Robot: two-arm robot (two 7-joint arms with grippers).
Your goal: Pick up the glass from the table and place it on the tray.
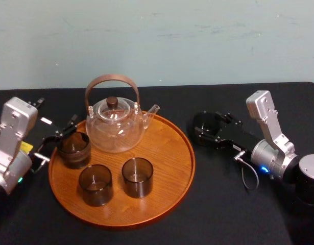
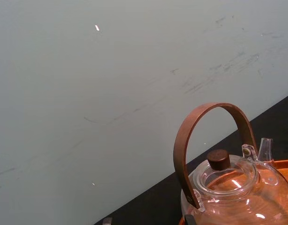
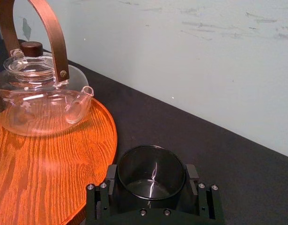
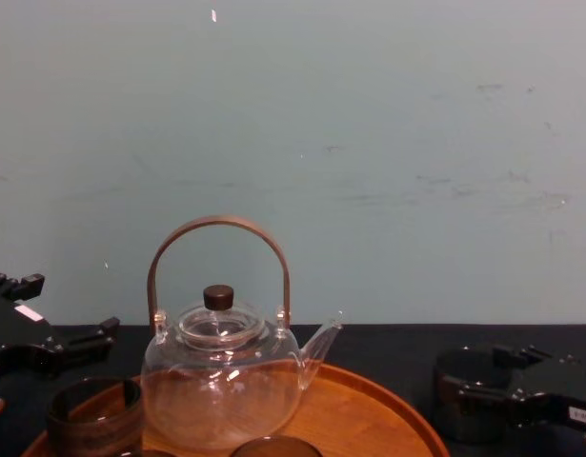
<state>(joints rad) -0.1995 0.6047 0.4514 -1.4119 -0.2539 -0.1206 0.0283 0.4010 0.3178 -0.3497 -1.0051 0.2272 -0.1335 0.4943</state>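
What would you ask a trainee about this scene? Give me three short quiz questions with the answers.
1. How many dark glasses stand on the tray?
2. True or false: the teapot stands outside the tray.
3. Which gripper has a glass between its fingers, off the tray? A) left B) right C) neither

Key
1. Three.
2. False: it stands on the tray, at the back.
3. B. The right gripper is closed on a fourth glass to the right of the tray. The left gripper sits open at the tray's left edge.
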